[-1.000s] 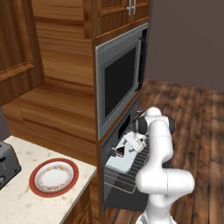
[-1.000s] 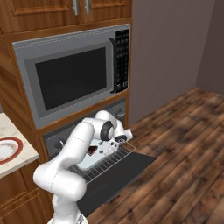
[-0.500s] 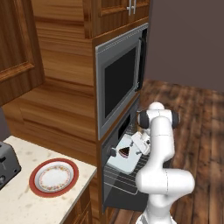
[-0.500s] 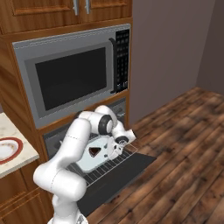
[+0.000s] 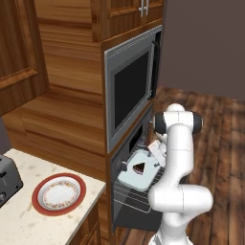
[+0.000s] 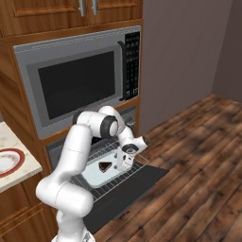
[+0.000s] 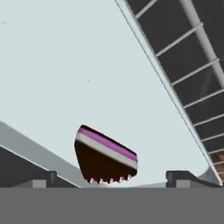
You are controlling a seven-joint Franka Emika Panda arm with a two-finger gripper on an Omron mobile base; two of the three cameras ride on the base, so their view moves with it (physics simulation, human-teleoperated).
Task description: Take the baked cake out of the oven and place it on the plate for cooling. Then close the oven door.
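Observation:
The baked cake [image 7: 105, 155] is a small dark wedge with pale and pink layers. It lies on a pale tray [image 7: 87, 65] on the pulled-out rack of the oven [image 6: 128, 116]. The cake [image 5: 139, 168] [image 6: 105, 166] sits near the tray's middle. My gripper [image 7: 111, 179] [image 6: 118, 163] [image 5: 147, 160] is open and hovers low over the tray, with the cake just ahead between its fingertips [image 7: 181, 176], untouched. The oven door [image 6: 134, 189] hangs fully open under the rack. The plate [image 5: 59, 194] [image 6: 7, 160], red-rimmed and bare, rests on the counter to the left.
A large grey microwave [image 5: 129, 93] [image 6: 78, 82] is built in right above the oven. A toaster [image 5: 7, 179] stands on the counter left of the plate. The wire rack [image 7: 188, 65] juts out past the tray. Wooden floor [image 6: 198, 165] lies to the right.
My hand has shifted slightly over the tray and settled close to the cake. The jaws have stayed open, and the cake and tray have moved slightly along the rack.

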